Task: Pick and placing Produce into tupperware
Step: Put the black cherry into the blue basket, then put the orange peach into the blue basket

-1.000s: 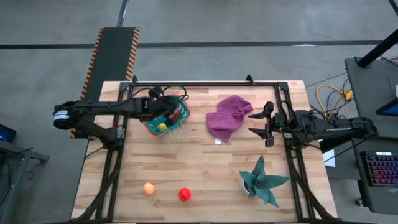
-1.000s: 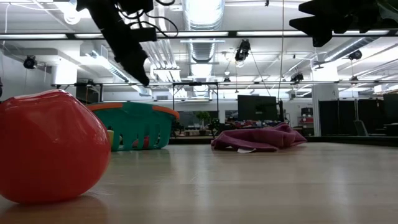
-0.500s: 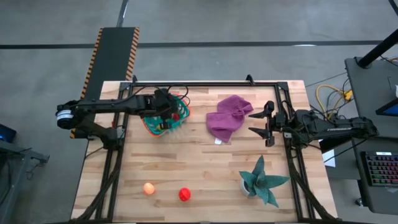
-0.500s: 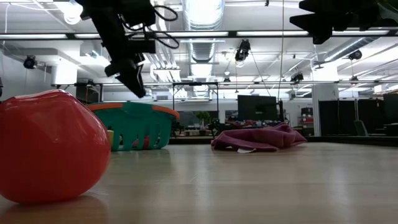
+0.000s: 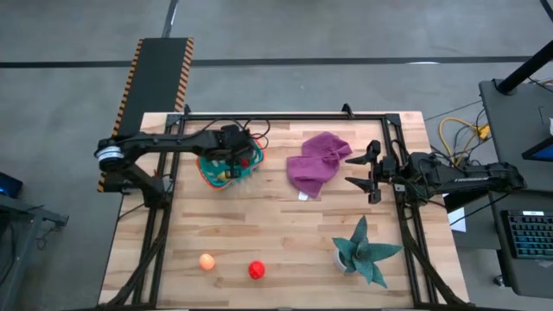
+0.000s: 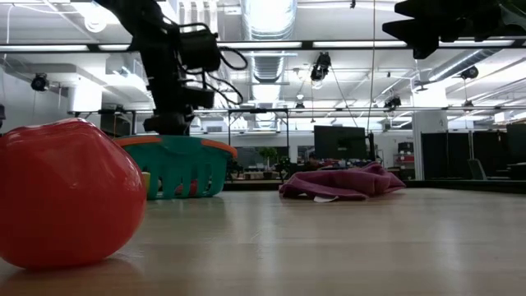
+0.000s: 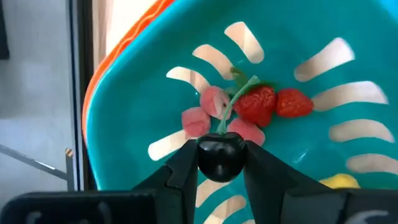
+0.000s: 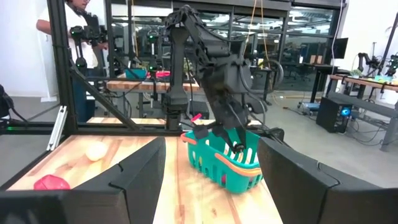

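Note:
The teal basket [image 5: 206,170] with an orange rim stands at the table's far left, also seen in the low view [image 6: 185,168]. My left gripper [image 5: 232,161] reaches down into it, shut on a dark cherry [image 7: 219,158]. On the basket floor lie red strawberries [image 7: 273,103], pink bits [image 7: 198,121] and a yellow piece [image 7: 339,182]. An orange ball [image 5: 206,261] and a red ball [image 5: 257,270] sit near the table's near edge. My right gripper [image 5: 359,173] waits open at the table's right side. My left gripper pinches the dark cherry's round body [image 7: 219,163] between its two fingers [image 7: 185,169], one on each side. It comes from above, pointing down into the basket. A green stem [image 7: 239,93] runs from the cherry toward the strawberries. Whether the cherry touches the basket floor, I cannot tell.
A purple cloth [image 5: 317,161] lies crumpled between the basket and my right gripper. A teal spiky plant [image 5: 365,250] stands near the table's near right corner. Bare wood stretches across the table's middle. A person stands in the room beyond the table [image 8: 78,31].
My left gripper has turned and has come down over the basket until its fingers are inside the rim. The basket and the balls have stayed where they were.

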Motion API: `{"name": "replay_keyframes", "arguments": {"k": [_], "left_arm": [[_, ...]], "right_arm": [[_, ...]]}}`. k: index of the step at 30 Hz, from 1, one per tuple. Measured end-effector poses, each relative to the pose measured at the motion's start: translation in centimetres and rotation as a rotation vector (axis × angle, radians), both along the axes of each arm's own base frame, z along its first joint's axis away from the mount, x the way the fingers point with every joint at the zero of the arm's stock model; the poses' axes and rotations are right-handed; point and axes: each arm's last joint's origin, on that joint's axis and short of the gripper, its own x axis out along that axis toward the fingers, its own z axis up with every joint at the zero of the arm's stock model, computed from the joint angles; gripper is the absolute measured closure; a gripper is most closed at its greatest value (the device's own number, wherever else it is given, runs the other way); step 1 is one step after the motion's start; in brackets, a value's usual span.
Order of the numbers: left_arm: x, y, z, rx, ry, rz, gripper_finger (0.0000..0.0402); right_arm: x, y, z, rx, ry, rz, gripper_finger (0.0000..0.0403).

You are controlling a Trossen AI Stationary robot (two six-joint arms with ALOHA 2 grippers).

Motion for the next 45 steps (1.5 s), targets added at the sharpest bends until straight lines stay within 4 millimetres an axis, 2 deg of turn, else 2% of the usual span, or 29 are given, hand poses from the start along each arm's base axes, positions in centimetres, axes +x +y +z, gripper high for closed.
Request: {"name": "replay_keyframes", "arguments": {"k": [10, 14, 23, 30, 45], "left_arm": [[1.4, 1.1, -2.0, -0.023, 0.030, -0.009, 0.0319], [1.5, 1.3, -1.9, -0.022, 0.027, -0.004, 0.0316], [0.9, 1.5, -0.3, -0.004, -0.020, -0.009, 0.0315], [0.8, 1.5, -0.4, -0.010, -0.021, -0.009, 0.0315], [1.0, 1.7, -0.2, 0.026, -0.033, 0.006, 0.0213]], "right_arm": [[0.0, 0.0, 0.0, 0.000, 0.001, 0.000, 0.0156], [0.0, 0.0, 0.0, 0.000, 0.001, 0.000, 0.0156], [0.0, 0.0, -0.1, 0.000, 0.002, 0.000, 0.0156], [0.0, 0.0, -0.1, 0.003, 0.002, 0.000, 0.0156], [0.0, 0.0, -0.1, 0.003, 0.002, 0.000, 0.0156]]}}
